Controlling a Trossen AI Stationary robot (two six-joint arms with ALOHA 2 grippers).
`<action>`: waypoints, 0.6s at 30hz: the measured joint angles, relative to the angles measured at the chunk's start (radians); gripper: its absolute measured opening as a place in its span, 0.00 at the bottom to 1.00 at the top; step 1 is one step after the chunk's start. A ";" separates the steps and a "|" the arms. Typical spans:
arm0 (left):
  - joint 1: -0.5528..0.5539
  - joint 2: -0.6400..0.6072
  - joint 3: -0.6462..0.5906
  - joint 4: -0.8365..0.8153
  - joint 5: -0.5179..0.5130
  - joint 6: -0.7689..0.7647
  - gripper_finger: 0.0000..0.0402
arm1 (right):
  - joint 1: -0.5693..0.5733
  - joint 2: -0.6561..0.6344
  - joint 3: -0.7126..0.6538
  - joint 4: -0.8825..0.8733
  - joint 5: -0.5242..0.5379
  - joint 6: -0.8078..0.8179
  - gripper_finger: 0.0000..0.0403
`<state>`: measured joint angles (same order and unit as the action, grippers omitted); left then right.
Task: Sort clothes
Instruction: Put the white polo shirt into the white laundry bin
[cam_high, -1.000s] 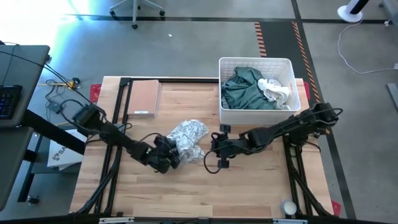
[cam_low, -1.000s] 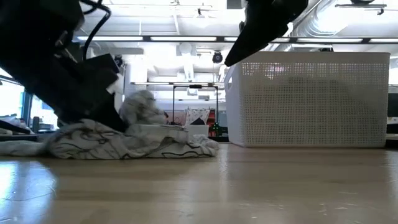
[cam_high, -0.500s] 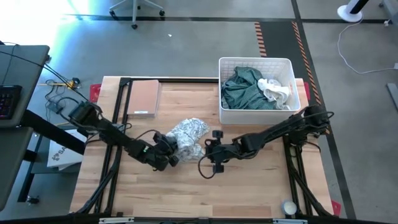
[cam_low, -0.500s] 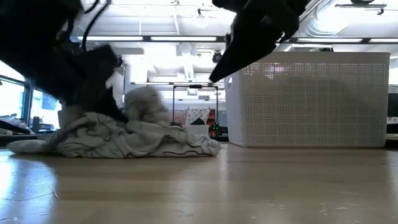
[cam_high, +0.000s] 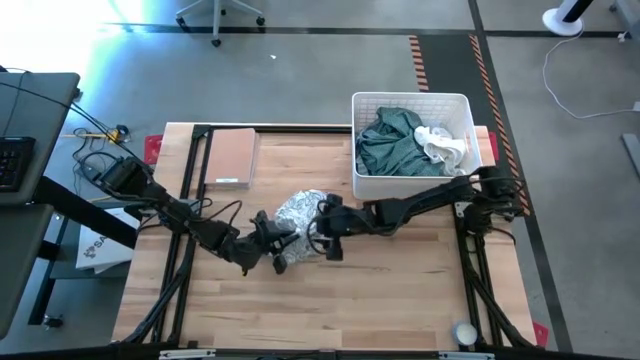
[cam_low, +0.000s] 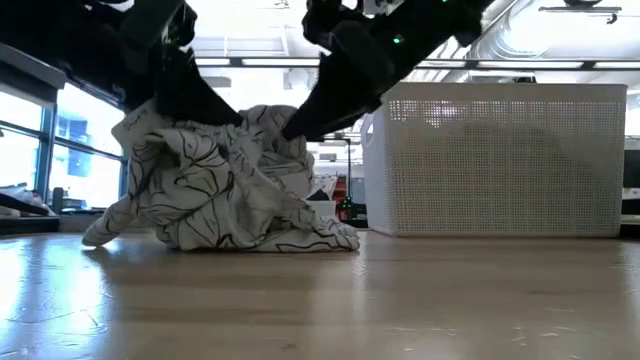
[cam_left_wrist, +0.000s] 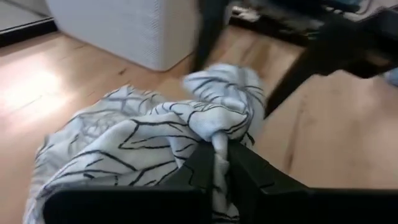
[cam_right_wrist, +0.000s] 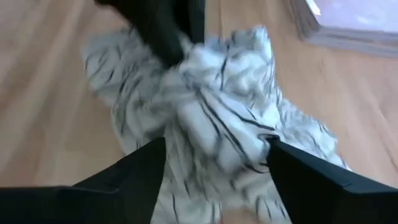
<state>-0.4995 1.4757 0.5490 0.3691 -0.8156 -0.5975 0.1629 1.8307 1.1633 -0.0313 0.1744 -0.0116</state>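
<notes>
The left gripper (cam_high: 272, 243) sits over the middle of the table (cam_high: 400, 300), its fingers pinched tight on a fold of the white garment with grey pattern (cam_high: 300, 215). In the left wrist view the cloth runs up between the two fingers (cam_left_wrist: 205, 171), so the grip is narrow and on a thin ridge only. That fold could slide out if the arm lifts fast, and the garment would drop back in a heap.

Just right of it, the right gripper (cam_high: 322, 225) hangs at the bundle's other side with its jaws spread wide and holding nothing; in its wrist view the garment (cam_right_wrist: 211, 118) fills the gap between them. If it closes now it may catch several layers at once, or nip the left gripper's fingers, which are very near.

Toward the far right corner stands the white basket (cam_high: 412, 185), holding a dark green garment (cam_high: 390, 140) and a white one (cam_high: 440, 145). A swinging sleeve could snag its rim.
</notes>
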 joint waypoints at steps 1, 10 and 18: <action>0.002 0.000 0.000 0.015 0.007 0.014 0.06 | -0.008 0.006 0.000 0.027 -0.014 0.001 0.68; 0.003 -0.001 0.000 0.043 0.013 0.052 0.07 | -0.061 0.200 0.018 0.283 -0.166 0.038 0.71; 0.003 0.001 0.000 0.036 0.014 0.030 0.09 | -0.112 0.380 0.177 0.181 -0.265 0.103 0.51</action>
<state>-0.4969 1.4765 0.5491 0.4050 -0.8021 -0.5678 0.0510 2.2103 1.3403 0.1498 -0.0910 0.0914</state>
